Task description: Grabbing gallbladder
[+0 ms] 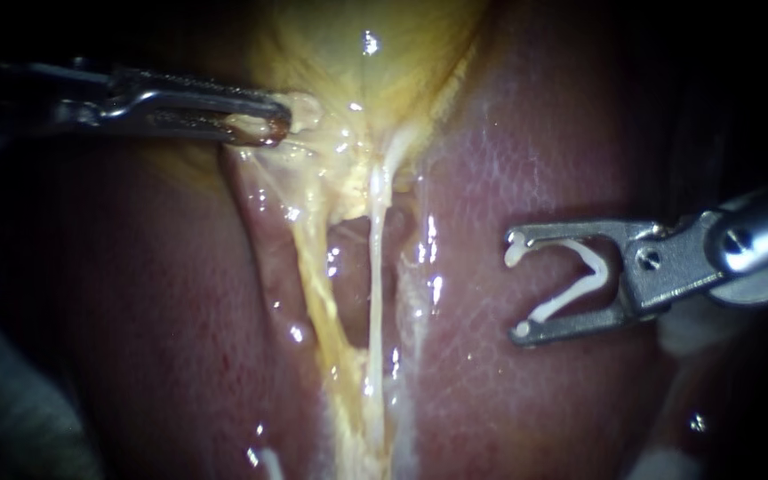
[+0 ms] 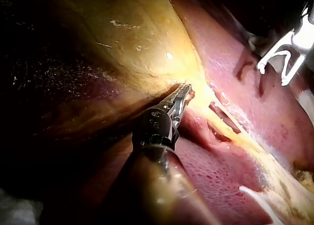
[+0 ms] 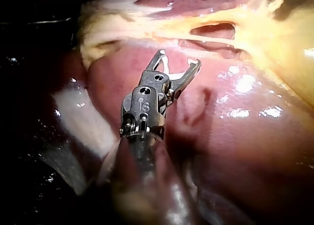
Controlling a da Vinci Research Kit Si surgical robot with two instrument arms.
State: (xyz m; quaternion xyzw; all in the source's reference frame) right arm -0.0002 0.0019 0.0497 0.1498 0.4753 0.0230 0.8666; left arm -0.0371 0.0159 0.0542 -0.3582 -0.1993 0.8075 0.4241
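Yellow-green glossy gallbladder [image 1: 362, 80] sat above the dark red-brown liver [image 1: 135, 311], its pale lower end tapering toward a thin whitish tube [image 1: 375, 267]. Slender steel left instrument [image 1: 270, 126] lay near level, its 2 jaws clenched on the gallbladder's fatty lower edge. Bite looked shallow; judged that a deeper purchase and steady traction away from the liver would hold better. Right instrument [image 1: 517, 289] angled in well apart over the liver, jaws spread yet grasping a white bent clip [image 1: 590, 267].
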